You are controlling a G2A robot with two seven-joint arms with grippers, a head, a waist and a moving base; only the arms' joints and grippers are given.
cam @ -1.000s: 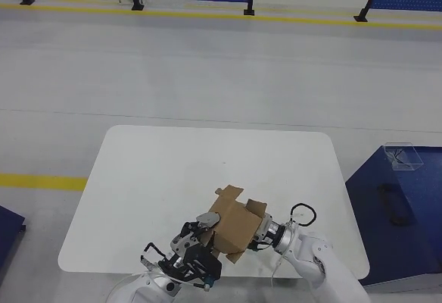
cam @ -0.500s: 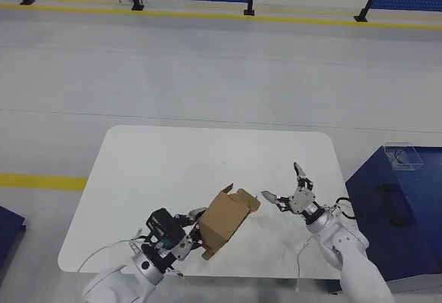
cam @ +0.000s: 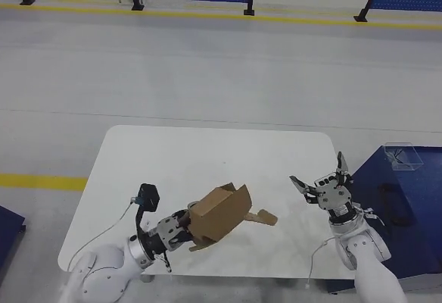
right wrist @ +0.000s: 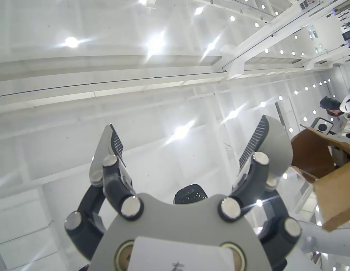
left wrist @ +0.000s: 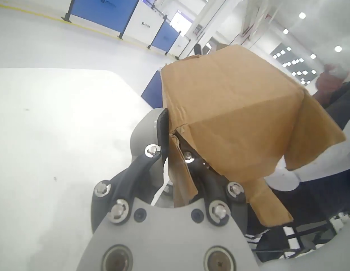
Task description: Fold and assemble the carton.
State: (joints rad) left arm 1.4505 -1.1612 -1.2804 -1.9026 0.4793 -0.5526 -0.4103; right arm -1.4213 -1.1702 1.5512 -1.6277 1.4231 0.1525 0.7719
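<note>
1. The white, round-cornered table (cam: 168, 159) lay beneath both my arms.
2. The brown corrugated-cardboard carton (cam: 219, 212) hung tilted over the table's near middle, partly formed, with its flaps not yet closed.
3. My left gripper (left wrist: 175, 139) was clamped tight on one thin cardboard edge at the carton's lower end.
4. My right gripper (cam: 321, 182) stood spread wide and empty, fingers pointing up, well apart from the carton, by the table's right edge.
5. One loose brown flap (cam: 260, 217) trailed from the carton toward my right gripper, well above the tabletop.
6. I judged the risks to be these: pinched by a single wall, the carton could swing, slip or crease, and the trailing flap could snag on my right gripper.
</note>
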